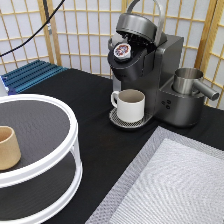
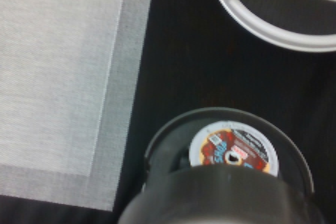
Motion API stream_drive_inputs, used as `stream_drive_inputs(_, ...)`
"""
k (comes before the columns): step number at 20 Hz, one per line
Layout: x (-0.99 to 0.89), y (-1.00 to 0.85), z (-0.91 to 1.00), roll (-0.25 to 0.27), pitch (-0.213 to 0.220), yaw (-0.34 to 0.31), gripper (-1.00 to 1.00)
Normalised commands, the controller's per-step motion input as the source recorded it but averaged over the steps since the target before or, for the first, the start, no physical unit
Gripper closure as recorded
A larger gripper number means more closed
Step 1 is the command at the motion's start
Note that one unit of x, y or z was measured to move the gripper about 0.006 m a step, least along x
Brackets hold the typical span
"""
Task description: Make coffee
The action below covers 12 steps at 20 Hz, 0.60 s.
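The coffee (image 1: 122,50) pod sits in the open brewer chamber of the coffee machine (image 1: 150,75), far right on the table, above the white mug (image 1: 130,105). The gripper is out of view, so its state cannot be told. The lid (image 1: 137,22) stands raised; closing it squarely would likely matter.

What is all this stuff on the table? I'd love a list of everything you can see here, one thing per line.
coffee pod: one, white with red and dark foil lid, seated in the open brew chamber of the coffee machine
coffee machine: one, dark grey, lid raised, exterior view's top right
white mug: one, with handle, on the machine's drip tray
metal milk jug: one, silver, on the machine's right side
tan cup: one, handleless, on the upper shelf of the tiered stand
two-tier round stand: one, white rims, dark shelves, exterior view's left
grey mat: one, exterior view's bottom right
blue rack: one, top left
gripper: not visible in the exterior view
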Motion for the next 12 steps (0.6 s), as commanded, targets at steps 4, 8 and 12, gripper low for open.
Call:
stream_drive_inputs(4, 0.44, -0.06, 0.07, 0.057, 0.067, -0.045, -1.00)
stream_drive_inputs(8, 0.44, -0.12, -0.04, 0.042, 0.043, -0.072, -1.00)
stream_drive_inputs(12, 0.26, -0.07, -0.12, 0.029, 0.036, -0.078, -1.00)
